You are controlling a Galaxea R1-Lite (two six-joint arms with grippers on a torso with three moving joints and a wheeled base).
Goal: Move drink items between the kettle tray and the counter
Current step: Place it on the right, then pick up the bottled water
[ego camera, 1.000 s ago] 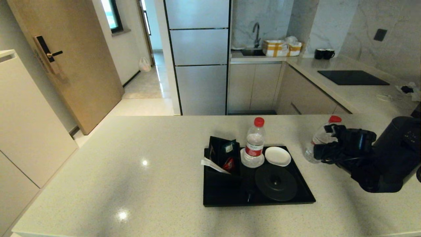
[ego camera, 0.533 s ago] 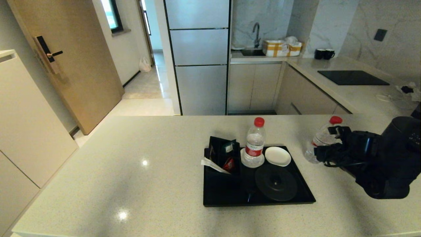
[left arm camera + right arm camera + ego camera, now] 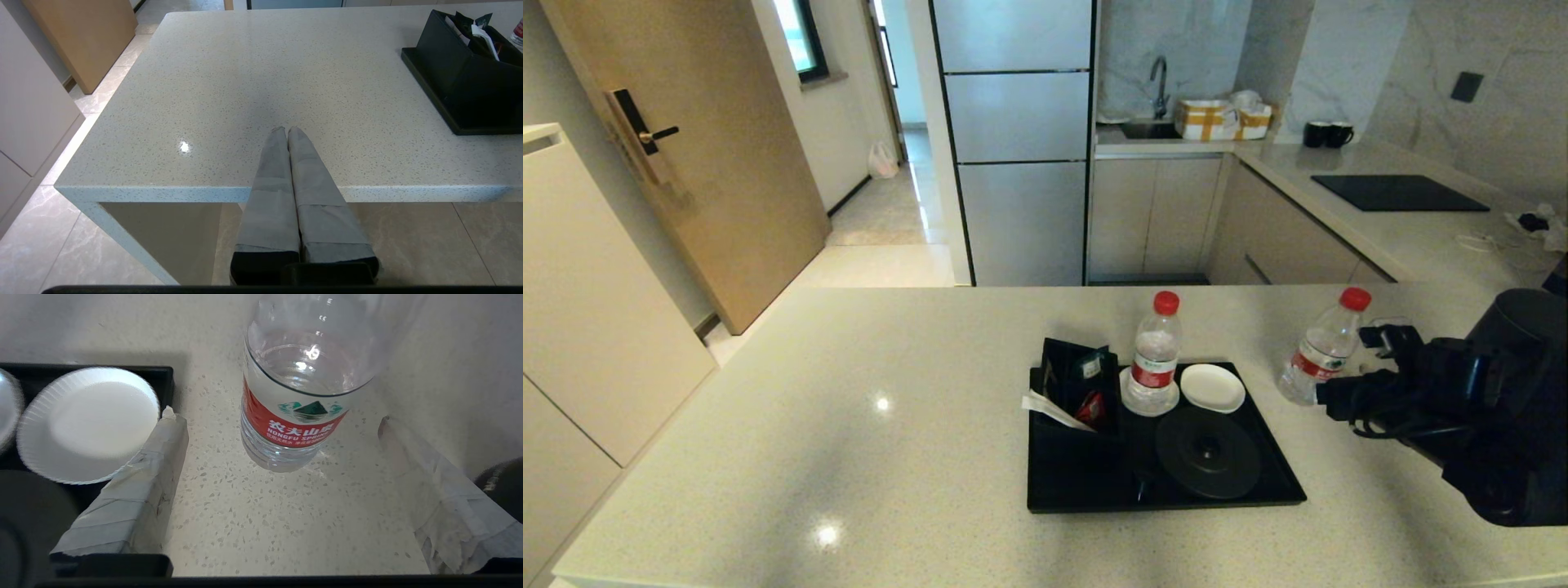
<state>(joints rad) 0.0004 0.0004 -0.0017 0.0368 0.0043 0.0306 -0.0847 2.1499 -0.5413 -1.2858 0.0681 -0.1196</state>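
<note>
- The right gripper hangs low over the table, its fingers spread wide apart and holding nothing.
- One water bottle stands upright on the table, just right of the kettle tray, clear of both fingers.
- A second bottle stands on a coaster on the tray.
- The left gripper hovers at the table's near edge, fingers pressed together.
</note>
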